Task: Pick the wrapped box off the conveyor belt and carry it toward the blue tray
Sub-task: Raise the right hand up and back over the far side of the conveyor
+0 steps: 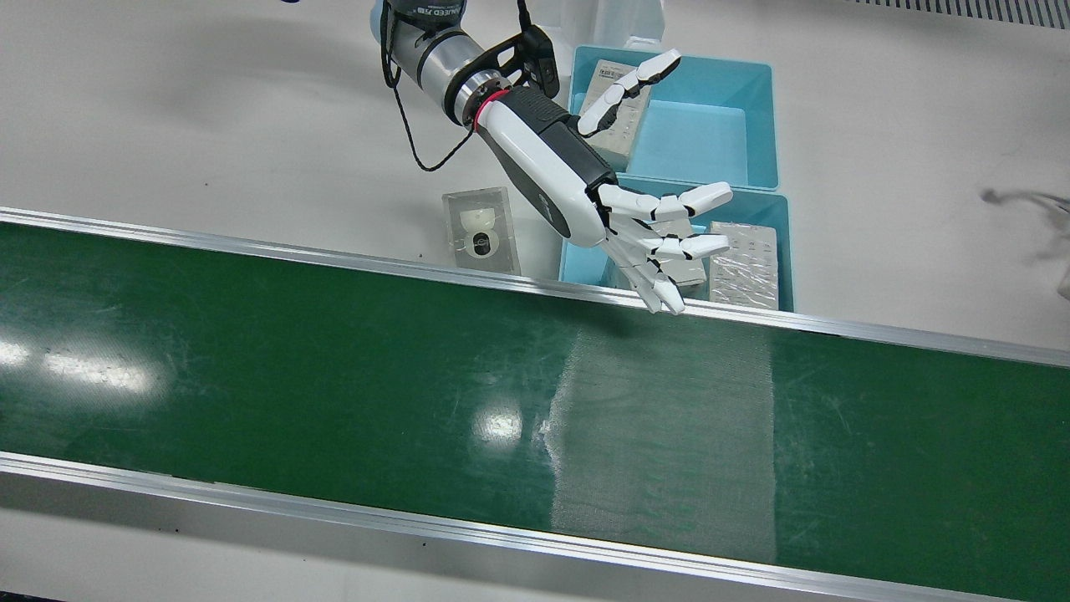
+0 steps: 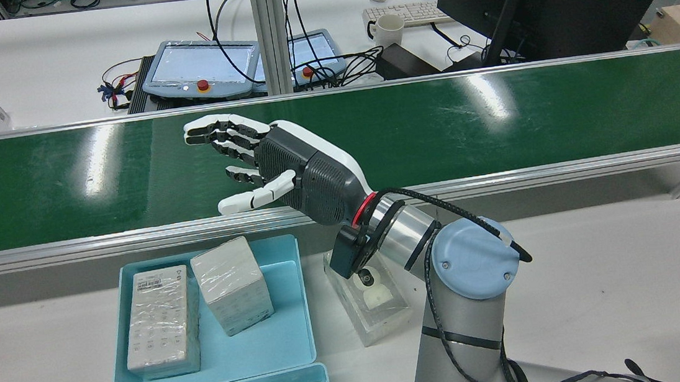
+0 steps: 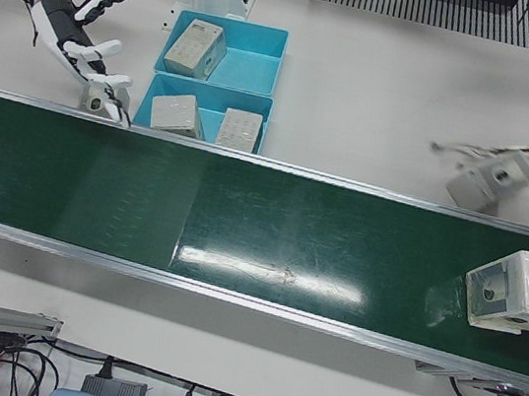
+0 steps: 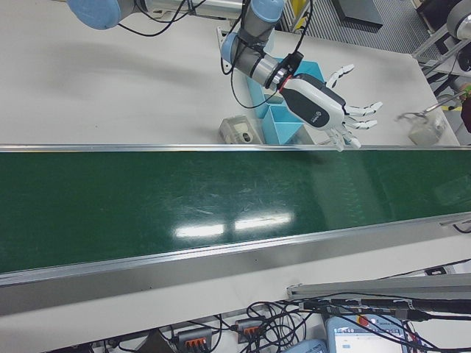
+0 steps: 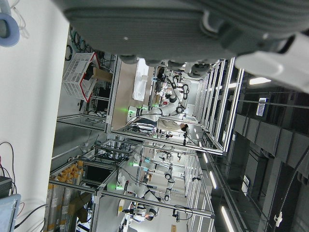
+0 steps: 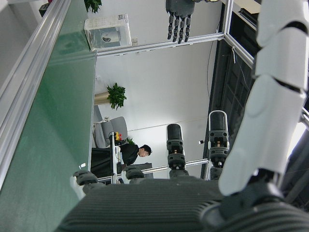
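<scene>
The wrapped box [image 3: 515, 290] is white and shiny and lies at the far right end of the green conveyor belt [image 3: 271, 219]. It also shows small in the right hand view as the box [image 6: 107, 31]. My right hand [image 1: 652, 234] hovers open with fingers spread and nothing in it. It hangs over the belt-side edge of the nearer blue tray [image 1: 782, 251], at the belt's rail and far from the box. The same hand shows in the rear view [image 2: 262, 161]. My left hand [image 6: 177, 19] hangs near the box with fingers straight and apart, holding nothing.
Two blue trays [image 2: 285, 333] stand side by side off the belt; wrapped boxes [image 2: 162, 320] [image 2: 232, 285] lie in one, another box [image 1: 614, 109] in the far one. A clear case [image 1: 481, 230] sits beside the trays. A second clear case [image 3: 487, 177] lies past the belt.
</scene>
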Tool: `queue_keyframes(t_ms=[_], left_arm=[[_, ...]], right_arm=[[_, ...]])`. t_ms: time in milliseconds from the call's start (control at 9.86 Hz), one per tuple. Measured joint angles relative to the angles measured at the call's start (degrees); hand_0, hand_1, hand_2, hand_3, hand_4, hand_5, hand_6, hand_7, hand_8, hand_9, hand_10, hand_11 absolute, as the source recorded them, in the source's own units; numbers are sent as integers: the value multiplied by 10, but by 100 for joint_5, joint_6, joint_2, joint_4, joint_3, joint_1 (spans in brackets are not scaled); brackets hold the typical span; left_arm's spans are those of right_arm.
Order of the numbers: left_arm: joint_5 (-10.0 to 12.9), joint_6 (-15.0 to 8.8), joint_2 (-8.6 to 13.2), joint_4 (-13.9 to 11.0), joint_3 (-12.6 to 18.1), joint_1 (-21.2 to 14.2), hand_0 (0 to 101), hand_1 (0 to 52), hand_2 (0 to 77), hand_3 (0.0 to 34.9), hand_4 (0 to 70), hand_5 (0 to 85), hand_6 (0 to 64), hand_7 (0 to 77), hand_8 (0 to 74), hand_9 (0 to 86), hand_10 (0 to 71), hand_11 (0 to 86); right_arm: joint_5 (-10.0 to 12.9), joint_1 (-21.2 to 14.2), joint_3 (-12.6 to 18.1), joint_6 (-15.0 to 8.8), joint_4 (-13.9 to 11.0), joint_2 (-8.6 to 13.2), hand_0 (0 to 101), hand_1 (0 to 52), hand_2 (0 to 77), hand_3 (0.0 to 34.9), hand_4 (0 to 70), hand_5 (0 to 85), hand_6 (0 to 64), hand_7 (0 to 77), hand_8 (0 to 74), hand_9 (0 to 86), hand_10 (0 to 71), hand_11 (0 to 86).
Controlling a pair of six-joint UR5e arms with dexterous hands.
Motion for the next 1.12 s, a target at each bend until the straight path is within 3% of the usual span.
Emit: queue_keyframes(t_ms=[203,507,812,913,1014,1116], left_arm=[[0,0,0,0,0,0,0,0,11,0,5,5,5,5,5,0,0,0],[0,0,0,0,0,0,0,0,5,0,5,5,5,5,5,5,5,0],[0,0,0,0,0,0,0,0,11,0,5,5,5,5,0,5,5,0],[0,0,0,0,0,0,0,0,5,0,5,5,5,5,5,0,5,0],[0,0,0,0,0,0,0,0,11,0,5,5,0,5,5,0,5,0],[0,0,0,0,0,0,0,0,11,0,5,5,0,5,0,0,5,0]], right_arm=[[-69,449,-6,17,12,-231,444,115,169,298,202,256,0,245,0,44,16,27],[-145,1183,-6,50,50,-656,430,93,180,298,196,256,0,245,5,33,33,33],[-255,1559,135,64,18,-879,443,115,169,298,169,245,0,235,0,33,22,38],[-378,1686,265,87,-102,-959,449,93,125,305,115,295,0,235,5,33,0,16],[-556,1884,406,135,-375,-1011,449,93,125,305,115,295,0,235,5,33,0,16],[-828,2194,540,196,-769,-1040,398,76,109,306,38,278,0,180,5,33,0,11]])
